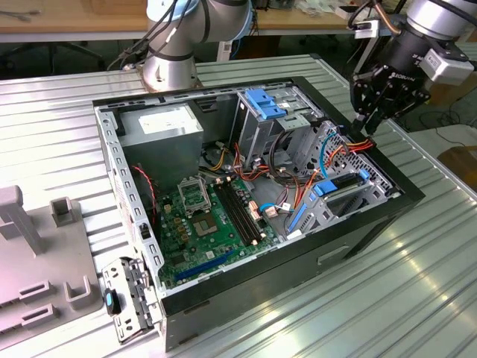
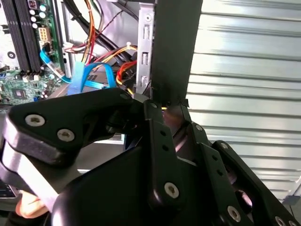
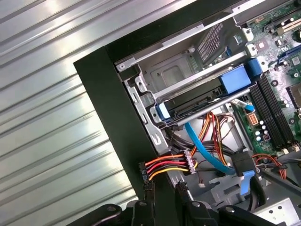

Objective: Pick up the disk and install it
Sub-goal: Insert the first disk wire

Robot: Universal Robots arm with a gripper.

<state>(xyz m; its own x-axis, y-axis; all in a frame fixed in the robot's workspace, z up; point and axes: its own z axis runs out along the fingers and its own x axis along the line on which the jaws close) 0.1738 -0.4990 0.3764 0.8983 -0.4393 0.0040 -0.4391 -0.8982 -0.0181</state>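
The disk (image 1: 344, 185) lies flat in the lower drive cage at the front of the open computer case (image 1: 130, 205), toward the exterior view's right. It is a dark slab (image 3: 193, 100) with blue plastic at both ends. My gripper (image 1: 367, 128) hangs above the case's rim, a short way from the disk. It is right beside a black connector (image 3: 143, 172) with red, orange and yellow wires. In the first wrist view the gripper (image 3: 165, 197) sits over the black case edge. In the second wrist view the gripper (image 2: 167, 107) points at the same edge.
A grey power supply box (image 1: 160, 127) and a green motherboard (image 1: 209, 216) lie inside the case. A blue bracket (image 1: 264, 101) tops the upper cage. Blue and orange cables (image 3: 207, 150) cross beside the disk. Grey fixtures (image 1: 30, 253) stand at the exterior view's left on the ribbed metal table (image 1: 417, 283).
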